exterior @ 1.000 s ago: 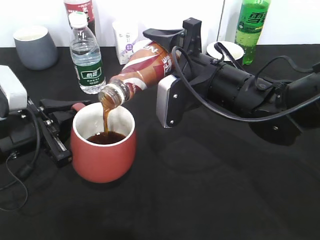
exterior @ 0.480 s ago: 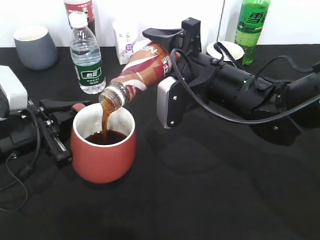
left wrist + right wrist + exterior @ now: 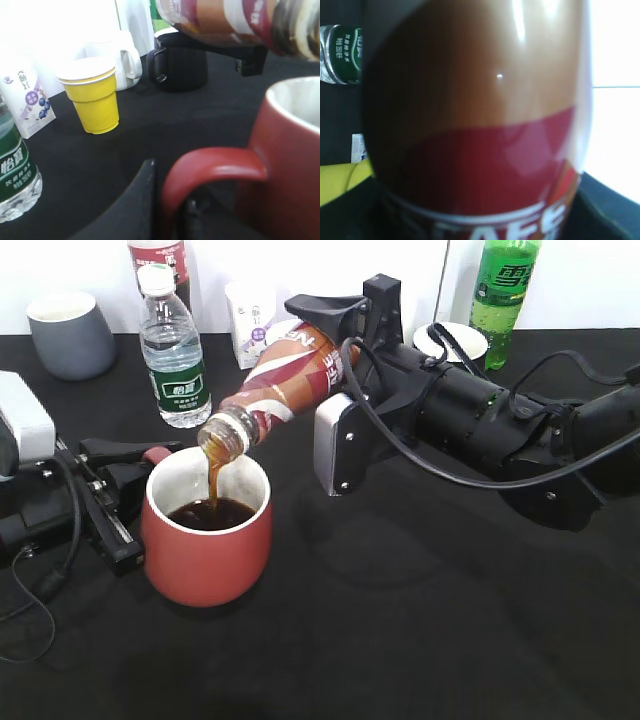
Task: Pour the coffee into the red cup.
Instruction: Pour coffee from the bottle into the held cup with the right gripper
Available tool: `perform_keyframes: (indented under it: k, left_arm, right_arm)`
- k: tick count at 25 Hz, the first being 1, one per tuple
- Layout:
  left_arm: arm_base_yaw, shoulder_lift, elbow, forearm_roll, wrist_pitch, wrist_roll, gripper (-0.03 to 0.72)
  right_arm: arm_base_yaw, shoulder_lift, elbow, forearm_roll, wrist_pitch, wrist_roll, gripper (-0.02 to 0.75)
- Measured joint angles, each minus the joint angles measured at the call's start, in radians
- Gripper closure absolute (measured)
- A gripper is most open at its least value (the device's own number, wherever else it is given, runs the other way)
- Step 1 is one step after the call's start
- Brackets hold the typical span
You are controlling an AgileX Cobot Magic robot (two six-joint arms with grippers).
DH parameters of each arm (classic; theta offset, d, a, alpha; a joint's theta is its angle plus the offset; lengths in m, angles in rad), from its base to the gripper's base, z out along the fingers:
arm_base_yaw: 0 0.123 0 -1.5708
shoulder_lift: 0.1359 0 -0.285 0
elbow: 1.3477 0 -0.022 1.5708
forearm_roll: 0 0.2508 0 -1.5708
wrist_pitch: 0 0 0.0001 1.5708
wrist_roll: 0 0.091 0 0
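Above the red cup point(image 3: 206, 540), the right gripper point(image 3: 335, 360) clamps the tilted coffee bottle point(image 3: 280, 390), stream falling; left gripper point(image 3: 140, 475) pinches the 9-o'clock handle; roughly half full

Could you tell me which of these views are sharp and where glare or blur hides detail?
Exterior view: sharp and evenly lit, the coffee bottle and red cup clear. Left wrist view: the red cup's handle is soft and near, the bright white background is washed out. Right wrist view: the bottle label fills the frame, blurred, with streaky highlights on it and overexposed white at right.
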Motion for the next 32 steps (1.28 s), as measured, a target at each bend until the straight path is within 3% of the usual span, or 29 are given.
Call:
perform_keyframes:
  k: [32]
  left_arm:
    - [0.000, 0.000, 0.000, -0.003, 0.004, 0.006, 0.615]
  right_arm:
    - [0.000, 0.000, 0.000, 0.000, -0.011, 0.016, 0.203]
